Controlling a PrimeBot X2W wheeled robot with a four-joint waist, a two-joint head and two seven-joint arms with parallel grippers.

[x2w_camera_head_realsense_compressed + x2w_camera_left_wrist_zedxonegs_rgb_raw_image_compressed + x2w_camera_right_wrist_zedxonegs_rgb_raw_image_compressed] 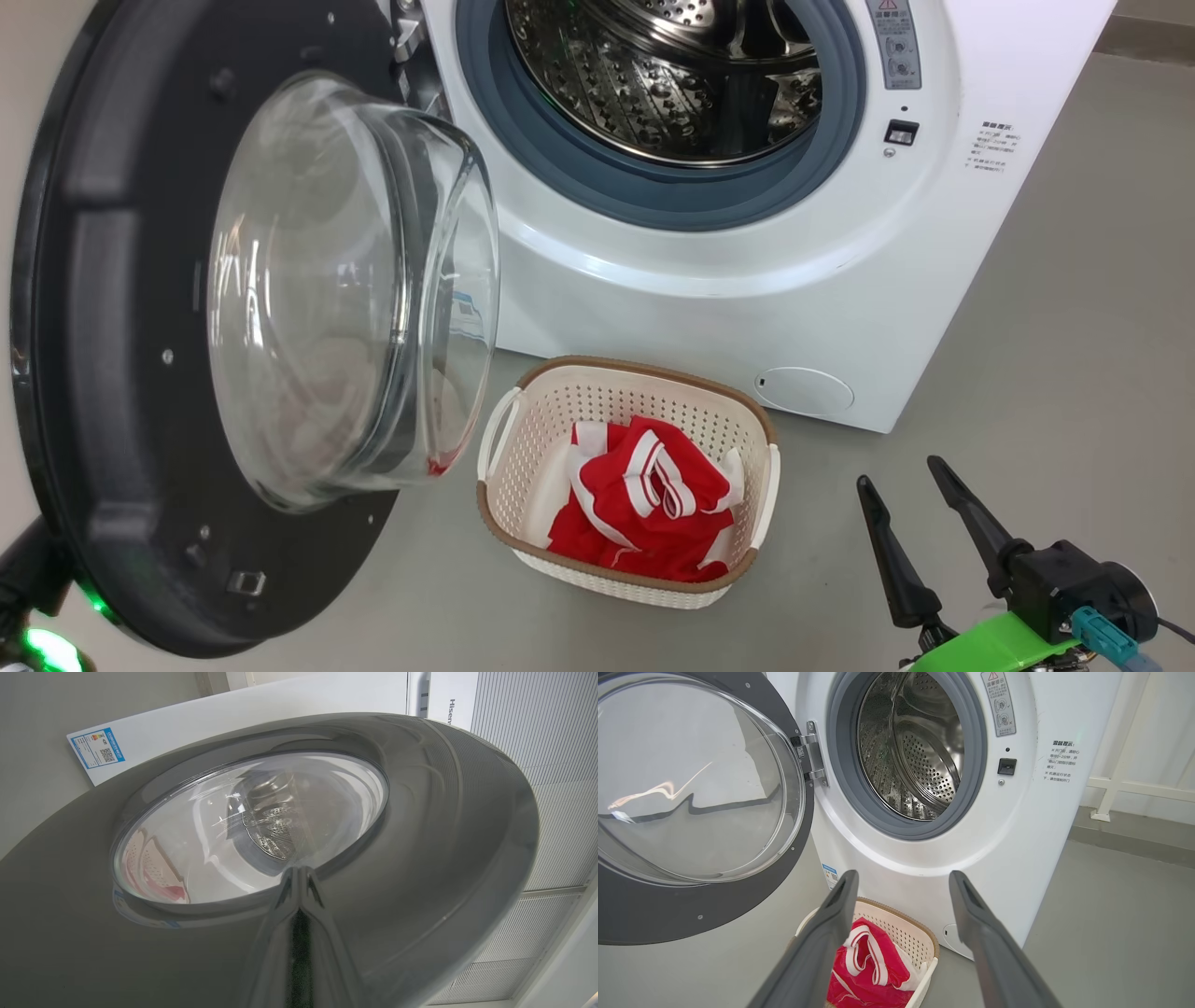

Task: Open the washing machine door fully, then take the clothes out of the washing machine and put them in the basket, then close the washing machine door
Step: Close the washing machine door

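Note:
The washing machine door stands swung wide to the left, its glass bowl bulging toward the basket. Behind it, the white washing machine shows a bare steel drum. On the floor in front sits the basket with the red and white clothes inside. My right gripper hovers open and empty to the right of the basket, and the right wrist view has its fingers above the basket and clothes. My left gripper is shut, tips at the door's glossy outer face.
Grey floor stretches to the right of the machine and basket. A white rail runs along the wall at the right. Behind the door, a white slatted panel stands near the machine. A dark part of my left arm with a green light shows under the door.

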